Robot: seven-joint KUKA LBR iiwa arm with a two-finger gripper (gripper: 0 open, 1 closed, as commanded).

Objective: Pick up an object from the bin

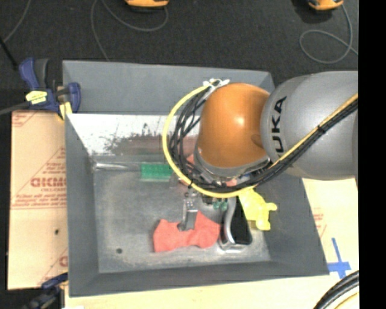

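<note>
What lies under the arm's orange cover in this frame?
A green block pokes out at its left, a yellow object and a black object at its lower right. The bin floor right beneath the cover is hidden.

The grey bin (163,84) sits mostly on tan printed cardboard, with a black surface (241,36) beyond that looks rough, like a mat. Thin pale wires (140,28) lie on the black part in big loose loops. Two orange things (146,2) peek in at the top edge, one left and one right. Light makes the bin's far wall shine white.
</note>
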